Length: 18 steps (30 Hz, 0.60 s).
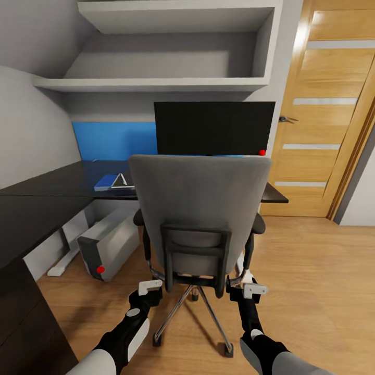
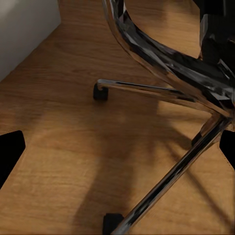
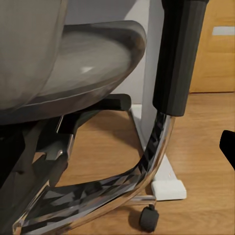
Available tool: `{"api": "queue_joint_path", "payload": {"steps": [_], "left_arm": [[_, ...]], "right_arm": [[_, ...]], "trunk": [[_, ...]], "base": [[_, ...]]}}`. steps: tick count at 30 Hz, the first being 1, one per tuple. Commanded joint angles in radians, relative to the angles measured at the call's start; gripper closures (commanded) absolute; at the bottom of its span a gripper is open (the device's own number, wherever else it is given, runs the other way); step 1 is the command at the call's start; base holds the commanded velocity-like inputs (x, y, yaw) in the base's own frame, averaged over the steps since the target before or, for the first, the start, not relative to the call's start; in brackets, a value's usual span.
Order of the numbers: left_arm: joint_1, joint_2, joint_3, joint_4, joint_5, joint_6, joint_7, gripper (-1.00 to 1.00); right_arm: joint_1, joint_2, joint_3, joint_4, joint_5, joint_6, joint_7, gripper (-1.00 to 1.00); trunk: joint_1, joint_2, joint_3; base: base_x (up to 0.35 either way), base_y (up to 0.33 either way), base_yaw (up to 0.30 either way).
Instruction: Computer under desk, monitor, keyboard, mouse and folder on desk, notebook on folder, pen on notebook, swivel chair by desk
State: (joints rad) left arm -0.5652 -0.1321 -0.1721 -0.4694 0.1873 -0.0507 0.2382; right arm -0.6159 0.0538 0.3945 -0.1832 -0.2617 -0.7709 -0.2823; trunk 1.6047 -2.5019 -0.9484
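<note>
Both arms reach to the back of the swivel chair (image 1: 200,208), which stands between the robot and the worktop (image 1: 62,182).

The left gripper (image 1: 147,289) sits low beside the chair's left rear frame and the right gripper (image 1: 249,286) beside the right rear frame, about equally near, so the chair lies straight ahead of both. In the left wrist view the fingers (image 2: 11,154) are spread wide with only floor and the chrome base between them; the right fingers also seem open and hold nothing, though there the left dark tip shows against the dark chair frame. The chair faces the monitor (image 1: 214,127) on the worktop, and the computer (image 1: 107,245) rests under the worktop at the left. I judge that a push forward would bring the chair to the desk.
</note>
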Motion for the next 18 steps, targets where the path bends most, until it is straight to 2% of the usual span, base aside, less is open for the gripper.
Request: {"api": "queue_joint_path", "payload": {"steps": [1,7,13,18], "left_arm": [[-0.001,0.001,-0.008,0.001,0.011,-0.004,0.007,-1.0],[-0.001,0.0,-0.009,0.0,0.011,-0.004,0.007,-1.0],[-0.001,0.0,-0.009,0.0,0.011,-0.004,0.007,-1.0],[-0.001,0.0,-0.009,0.0,0.011,-0.004,0.007,-1.0]], "right_arm": [[-0.001,0.0,0.01,0.001,-0.005,-0.002,-0.005,-1.0],[-0.001,-0.001,0.01,0.001,-0.005,-0.002,-0.005,-1.0],[-0.001,-0.001,0.01,0.001,-0.006,-0.001,-0.005,-1.0],[-0.001,-0.002,0.01,0.001,-0.005,-0.001,-0.005,-1.0]], "trunk": [[0.0,0.0,-0.001],[0.0,0.0,-0.001],[0.0,0.0,-0.006],[0.0,0.0,-0.007]], "base": [[0.023,-0.022,0.009],[0.006,-0.006,0.014],[0.07,0.0,0.147],[0.032,0.0,0.038]]}}
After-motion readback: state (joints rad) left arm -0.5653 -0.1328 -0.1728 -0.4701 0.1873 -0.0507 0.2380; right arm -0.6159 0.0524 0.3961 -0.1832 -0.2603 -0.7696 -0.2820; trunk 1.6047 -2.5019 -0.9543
